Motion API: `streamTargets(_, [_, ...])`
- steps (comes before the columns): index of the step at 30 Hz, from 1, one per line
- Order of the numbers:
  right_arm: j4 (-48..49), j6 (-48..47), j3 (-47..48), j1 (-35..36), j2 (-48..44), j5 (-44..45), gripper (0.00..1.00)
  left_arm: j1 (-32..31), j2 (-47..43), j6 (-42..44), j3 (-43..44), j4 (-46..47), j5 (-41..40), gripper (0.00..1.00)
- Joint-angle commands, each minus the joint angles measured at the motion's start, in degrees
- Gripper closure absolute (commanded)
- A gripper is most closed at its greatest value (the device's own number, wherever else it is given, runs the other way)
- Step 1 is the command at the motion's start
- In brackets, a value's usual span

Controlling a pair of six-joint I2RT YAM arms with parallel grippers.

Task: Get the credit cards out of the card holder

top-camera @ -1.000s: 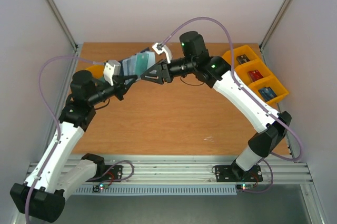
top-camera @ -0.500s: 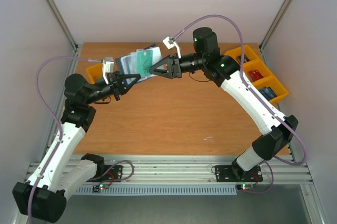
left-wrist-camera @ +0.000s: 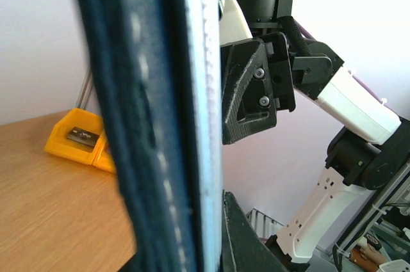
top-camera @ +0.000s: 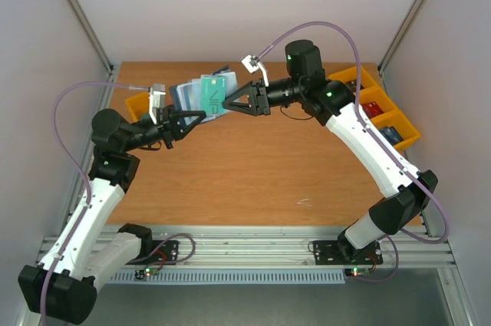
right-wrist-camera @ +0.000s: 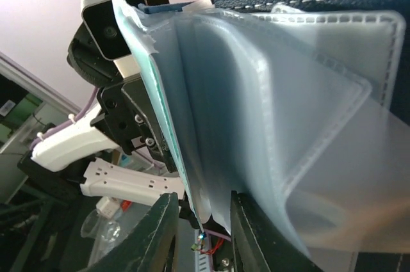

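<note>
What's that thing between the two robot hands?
The open card holder, up in the air, a teal card in it; the top view shows it.

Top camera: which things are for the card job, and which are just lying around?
For the job: card holder, green card poking out of it, left gripper gripping the holder, right gripper at its sleeves.
Just lying about: yellow bins on the right, yellow bin on the left.

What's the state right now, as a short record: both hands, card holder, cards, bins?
left hand: shut on card holder, above the table
right hand: fingers astride the sleeves; grip unclear
card holder: open, sleeves fanned toward right hand
teal card: in a sleeve
bins: yellow, table's right edge, flat items inside
</note>
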Motion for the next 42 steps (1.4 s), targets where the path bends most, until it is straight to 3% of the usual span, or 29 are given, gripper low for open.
streamTargets(1, [0.7, 0.0, 0.8, -0.3, -0.1, -3.3, 0.83, -0.1, -0.8, -0.8, 0.5, 5.6, 1.6, 1.0])
streamTargets(9, [1.7, -0.1, 1.4, 1.3, 0.6, -5.8, 0.89, -0.2, -0.3, -0.4, 0.7, 5.0, 1.2, 1.0])
streamTargets(11, [1.8, -0.3, 1.5, 1.6, 0.9, -6.2, 0.98, -0.3, -0.3, -0.4, 0.8, 4.9, 1.3, 1.0])
streamTargets(18, [1.2, -2.2, 1.3, 1.6, -0.8, -5.7, 0.99, -0.3, -0.6, -0.6, 0.3, 4.2, 0.5, 0.99])
streamTargets(21, [-1.6, -4.4, 2.0, 1.3, -1.0, -4.1, 0.99, -0.3, -0.6, -1.4, -0.1, 3.9, -0.1, 0.77])
streamTargets(33, [-21.2, -17.0, 9.9, 0.6, 0.0, 0.4, 0.99, -0.3, -1.1, -1.9, -0.8, 4.2, -0.2, 0.71])
streamTargets(35, [-25.3, -19.1, 12.3, 0.6, 0.8, 0.3, 0.99, -0.3, -1.1, -1.7, -0.9, 4.2, -0.2, 0.73])
streamTargets(40, [-28.5, -20.8, 14.2, 0.6, 1.6, 0.9, 0.99, -0.3, -1.1, -1.3, -1.1, 3.9, -0.1, 0.97])
streamTargets(42, [-28.5, -21.3, 14.1, 0.6, 1.3, 1.4, 0.99, -0.3, -1.3, -1.0, -1.1, 3.5, -0.2, 1.0])
